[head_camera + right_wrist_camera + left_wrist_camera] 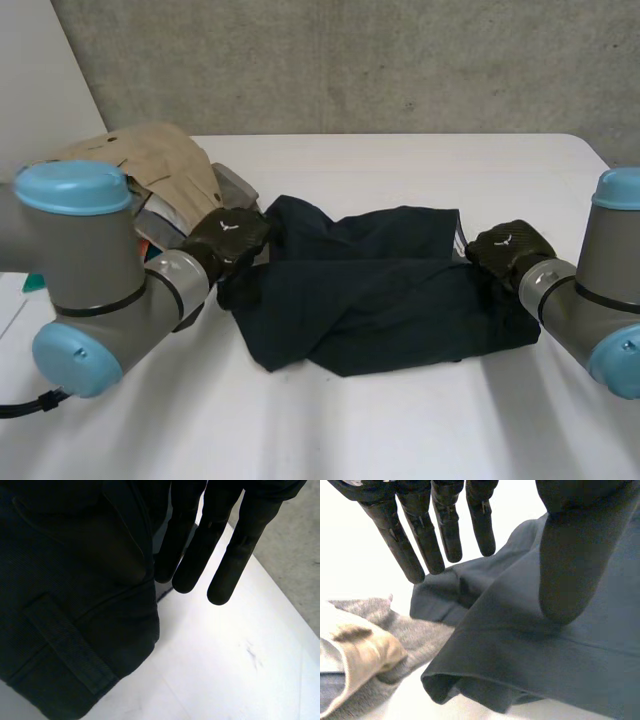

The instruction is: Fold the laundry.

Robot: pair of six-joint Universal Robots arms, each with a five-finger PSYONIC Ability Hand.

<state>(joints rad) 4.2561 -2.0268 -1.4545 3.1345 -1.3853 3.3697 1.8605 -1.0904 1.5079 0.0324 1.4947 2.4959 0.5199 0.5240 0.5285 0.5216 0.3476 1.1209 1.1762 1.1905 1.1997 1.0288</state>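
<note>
Fold pending: dark garment (pixel 380 300) bunched mid table (pixel 400 430); left hand (pixel 228 235) and right hand (pixel 510 248) flank it, fingers straight, gripping nothing. Next move likely needs both ends grasped.

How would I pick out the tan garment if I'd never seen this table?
On the white table, find the pile of clothes on the robot's left, beside the dark blue garment. The tan garment tops that pile. It alone is sandy; the grey pieces lie beneath.
</note>
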